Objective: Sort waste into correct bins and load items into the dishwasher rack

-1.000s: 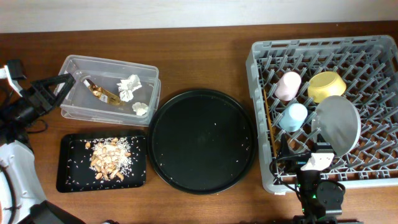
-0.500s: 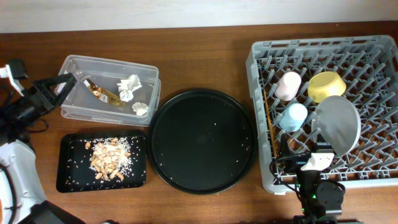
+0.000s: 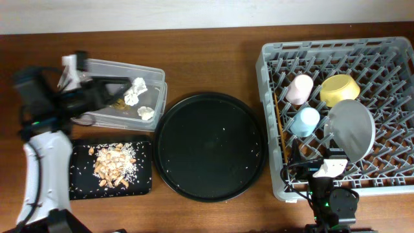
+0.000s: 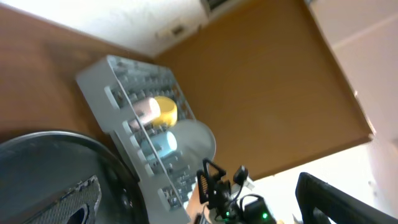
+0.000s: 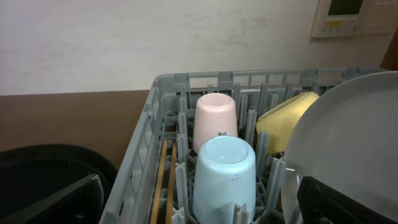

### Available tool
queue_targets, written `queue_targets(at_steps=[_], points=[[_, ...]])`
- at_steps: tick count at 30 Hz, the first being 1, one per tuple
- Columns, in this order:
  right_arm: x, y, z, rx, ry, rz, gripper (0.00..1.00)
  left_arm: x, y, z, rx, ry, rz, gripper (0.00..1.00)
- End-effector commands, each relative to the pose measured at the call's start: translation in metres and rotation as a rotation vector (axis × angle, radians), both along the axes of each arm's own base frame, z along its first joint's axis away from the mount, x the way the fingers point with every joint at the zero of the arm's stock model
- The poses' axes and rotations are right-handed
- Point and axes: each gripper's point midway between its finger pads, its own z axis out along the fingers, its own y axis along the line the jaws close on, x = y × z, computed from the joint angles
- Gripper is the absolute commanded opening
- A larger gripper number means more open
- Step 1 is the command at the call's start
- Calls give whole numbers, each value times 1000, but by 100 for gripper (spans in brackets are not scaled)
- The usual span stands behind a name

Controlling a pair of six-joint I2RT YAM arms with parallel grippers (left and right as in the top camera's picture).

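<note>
My left gripper (image 3: 98, 98) is open and empty, high over the left part of the clear tub (image 3: 152, 72). The tub holds two tissue wads (image 3: 134, 90) and a gold wrapper (image 3: 117, 102), which the arm partly hides. Food scraps (image 3: 114, 164) lie in the flat black tray (image 3: 77, 178). In the grey rack (image 3: 362, 52) are a pink cup (image 3: 299, 88), a blue cup (image 3: 305, 121), a yellow bowl (image 3: 340, 88), an upright plate (image 3: 353, 129) and chopsticks (image 3: 279, 123). My right gripper (image 3: 317, 165) is open and empty at the rack's front, just short of the blue cup (image 5: 222, 177).
The big round black tray (image 3: 210, 147) with a few crumbs sits between the bins and the rack. The left wrist view faces right across that tray (image 4: 56, 162) to the rack (image 4: 115, 93) and the right arm (image 4: 227, 196).
My left arm has swung from the table's left edge to over the clear tub and turned to face right. The right arm and everything in the rack are unmoved.
</note>
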Motion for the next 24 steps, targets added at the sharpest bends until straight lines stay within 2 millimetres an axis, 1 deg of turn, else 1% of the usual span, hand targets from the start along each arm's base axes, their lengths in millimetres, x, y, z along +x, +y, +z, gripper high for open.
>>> queue_targets(at_steps=[1, 2, 4, 7, 8, 10, 11, 12, 13, 15, 16, 17, 18, 19, 22, 24], points=[[0, 0, -2, -7, 0, 1, 98, 12, -27, -15, 102, -6, 58, 99], [0, 0, -2, -7, 0, 1, 98, 20, -31, -21, 139, 3, 97, 99], [0, 0, -2, -7, 0, 1, 98, 25, -36, -25, 166, 9, 123, 99], [0, 0, -2, -7, 0, 1, 98, 26, -43, -30, 182, 21, 124, 99], [0, 0, -2, -7, 0, 1, 98, 32, -42, -34, 210, 23, 163, 99], [0, 0, -2, -7, 0, 1, 98, 47, -28, -47, 311, 60, 318, 99], [0, 0, -2, -7, 0, 1, 98, 52, -16, -57, 396, 102, 435, 99], [0, 0, -2, -7, 0, 1, 98, 52, 1, -67, 510, 149, 575, 99], [0, 0, -2, -7, 0, 1, 99, 49, 13, -70, 601, 167, 681, 99], [0, 0, -2, -7, 0, 1, 98, 41, 30, -62, 719, 155, 831, 99], [0, 0, -2, -7, 0, 1, 98, 35, 38, -54, 774, 134, 915, 99], [0, 0, -2, -7, 0, 1, 98, 32, 43, -47, 801, 118, 962, 99], [0, 0, -2, -7, 0, 1, 98, 23, 50, -34, 842, 89, 1044, 99], [0, 0, -2, -7, 0, 1, 98, 16, 55, -26, 866, 74, 1093, 99], [0, 0, -2, -7, 0, 1, 98, -7, 63, 1, 878, 4, 1183, 99], [0, 0, -2, -7, 0, 1, 98, -22, 66, 8, 862, -30, 1199, 99]])
